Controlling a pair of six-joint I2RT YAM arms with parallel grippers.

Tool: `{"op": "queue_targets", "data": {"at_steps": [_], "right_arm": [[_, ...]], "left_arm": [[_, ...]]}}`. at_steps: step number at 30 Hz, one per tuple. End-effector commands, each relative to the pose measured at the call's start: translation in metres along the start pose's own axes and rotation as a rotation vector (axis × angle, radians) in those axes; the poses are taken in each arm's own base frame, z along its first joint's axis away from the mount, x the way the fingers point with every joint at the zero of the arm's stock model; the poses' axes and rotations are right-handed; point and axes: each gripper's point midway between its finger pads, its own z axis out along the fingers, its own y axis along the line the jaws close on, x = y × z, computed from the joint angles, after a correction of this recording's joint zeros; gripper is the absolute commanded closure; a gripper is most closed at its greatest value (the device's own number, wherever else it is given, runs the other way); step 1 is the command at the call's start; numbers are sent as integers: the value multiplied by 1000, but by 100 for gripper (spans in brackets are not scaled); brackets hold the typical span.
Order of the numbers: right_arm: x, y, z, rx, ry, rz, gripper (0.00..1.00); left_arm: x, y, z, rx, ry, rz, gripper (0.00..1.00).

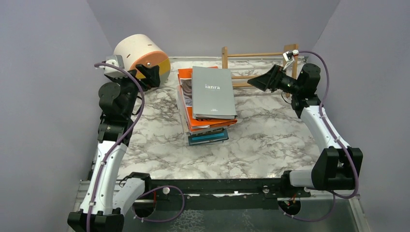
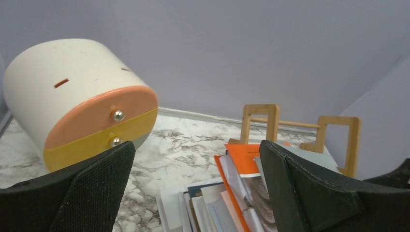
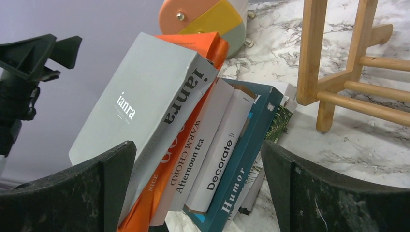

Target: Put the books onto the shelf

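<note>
Both arms are raised with elbows bent. The left end effector (image 1: 151, 73) hovers beside the drum (image 1: 138, 53) and the right end effector (image 1: 258, 81) points at the books (image 1: 212, 94); both have fingers spread apart and hold nothing. The books lie stacked mid-counter (image 1: 270, 140), just in front of the shelf (image 1: 225, 57).

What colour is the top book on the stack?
The top book is grey with white lettering; top external view.
</note>
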Motion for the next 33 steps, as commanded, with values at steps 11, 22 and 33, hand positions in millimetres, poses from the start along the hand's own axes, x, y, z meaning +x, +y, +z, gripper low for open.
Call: {"op": "queue_targets", "data": {"at_steps": [11,22,33], "right_arm": [[10,18,16,-42,73,39,1],[22,31,39,29,57,40,1],[32,34,47,-13,49,144,2]], "left_arm": [[-2,-82,-9,321,213,-108,5],[55,-101,1,206,277,-89,5],[94,-147,8,136,346,31,4]]}}
